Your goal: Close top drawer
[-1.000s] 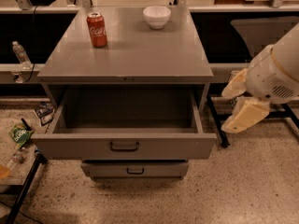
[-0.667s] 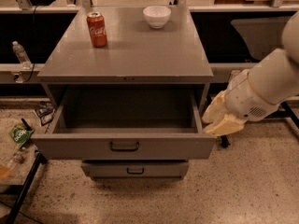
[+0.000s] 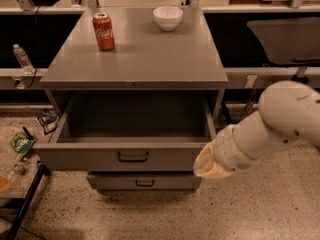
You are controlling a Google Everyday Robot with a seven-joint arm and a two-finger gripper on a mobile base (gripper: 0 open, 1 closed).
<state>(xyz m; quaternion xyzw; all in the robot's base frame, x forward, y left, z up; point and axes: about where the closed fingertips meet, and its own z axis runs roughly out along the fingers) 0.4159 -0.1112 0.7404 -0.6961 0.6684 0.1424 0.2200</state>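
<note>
The top drawer (image 3: pixel 125 156) is a wide grey metal box with a small dark bar handle (image 3: pixel 133 157) at the middle of its front. It stands pulled far out of the grey cabinet (image 3: pixel 135 59) and its inside looks empty. My gripper (image 3: pixel 207 164) is at the end of the white arm that comes in from the right. It sits at the right end of the drawer's front, low by the front right corner. Its fingers are in plain view at the arm's end.
A red Coca-Cola can (image 3: pixel 104 31) and a white bowl (image 3: pixel 167 18) stand on the cabinet top. A lower drawer (image 3: pixel 145 182) sticks out slightly under the top one. A plastic bottle (image 3: pixel 22 58) and litter (image 3: pixel 22 144) lie on the left, with speckled floor in front.
My arm has swung left and down from beside the cabinet to the drawer's front right corner. The drawer has stayed open at the same depth.
</note>
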